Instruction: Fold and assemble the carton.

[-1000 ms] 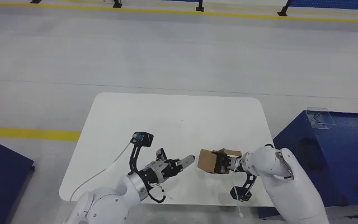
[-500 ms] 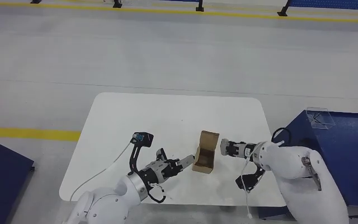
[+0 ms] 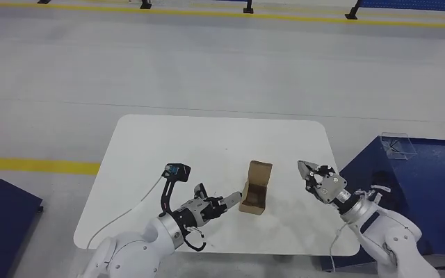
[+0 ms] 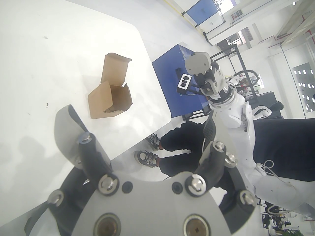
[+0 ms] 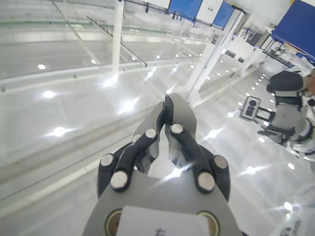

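Grey shop floor [image 3: 222, 69] with a yellow line [image 3: 49, 166] across it, and a white desk [image 3: 174, 146] with rounded corners in the middle. The carton [image 3: 254, 189] is a small brown cardboard one. It stands on the desk close to the near edge, a bit right of centre. Its lid flap sticks up on the far side, the top is open, and nothing's holding it. The left pincer [image 3: 233, 199] sits just left of the carton, fingers spread wide, empty. The right pincer [image 3: 304, 167] is over by the desk's right edge, well apart from the carton, fingers pinched together on nothing. A blue cabinet [image 3: 396, 181] stands right of the desk.
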You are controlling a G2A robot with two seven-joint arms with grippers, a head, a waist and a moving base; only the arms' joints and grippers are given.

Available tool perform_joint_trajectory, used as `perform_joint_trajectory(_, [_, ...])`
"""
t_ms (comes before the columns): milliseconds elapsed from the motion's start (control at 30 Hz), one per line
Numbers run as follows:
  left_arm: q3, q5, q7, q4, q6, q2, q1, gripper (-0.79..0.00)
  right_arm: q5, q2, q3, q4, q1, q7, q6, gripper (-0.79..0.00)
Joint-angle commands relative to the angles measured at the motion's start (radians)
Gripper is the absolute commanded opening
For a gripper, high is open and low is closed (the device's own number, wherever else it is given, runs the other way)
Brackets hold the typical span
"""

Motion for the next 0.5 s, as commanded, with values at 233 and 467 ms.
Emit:
perform_joint_trajectory(233, [0.000, 0.000, 0.000, 0.000, 0.000, 0.000, 0.000, 0.000, -0.167, 0.004, 0.019, 0.172, 0.020, 0.436, 0.055, 0.000])
perform_joint_trajectory(467, [0.000, 0.000, 0.000, 0.000, 0.000, 0.000, 0.000, 0.000, -0.167, 0.004, 0.019, 0.172, 0.020, 0.436, 0.055, 0.000])
